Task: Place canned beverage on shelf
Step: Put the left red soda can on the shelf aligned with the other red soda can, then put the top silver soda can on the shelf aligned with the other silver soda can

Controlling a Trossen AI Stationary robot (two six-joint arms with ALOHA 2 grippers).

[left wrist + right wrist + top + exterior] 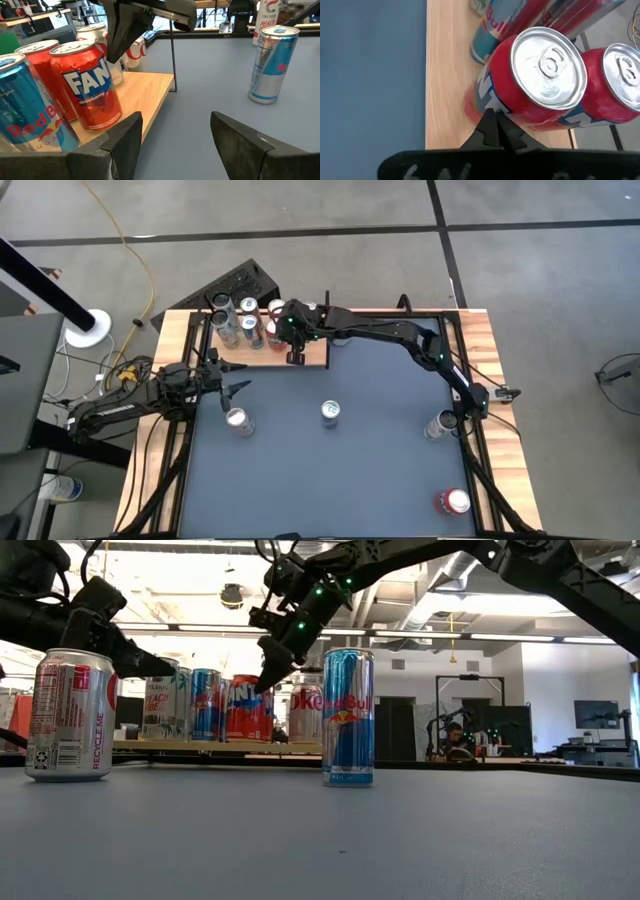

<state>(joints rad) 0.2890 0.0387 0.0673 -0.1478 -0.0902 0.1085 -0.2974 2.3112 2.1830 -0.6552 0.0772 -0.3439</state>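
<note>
Right gripper (297,358) upper centre of high view, fingers pressed together and empty, hanging over shelf (318,356) just beside strawberry Fanta can (530,85), which stands upright on the board among other cans. Left gripper (240,388) left of centre, fingers spread with nothing between, near loose silver can (238,421) on blue table (380,480); slim blue Red Bull can (330,413) centre frame, upright, well apart from shelf. Probably rigid thin-walled aluminium, smooth and slippery, dentable if squeezed hard, tall so tippy — best taken mid-body from the side, not by the rim.
</note>
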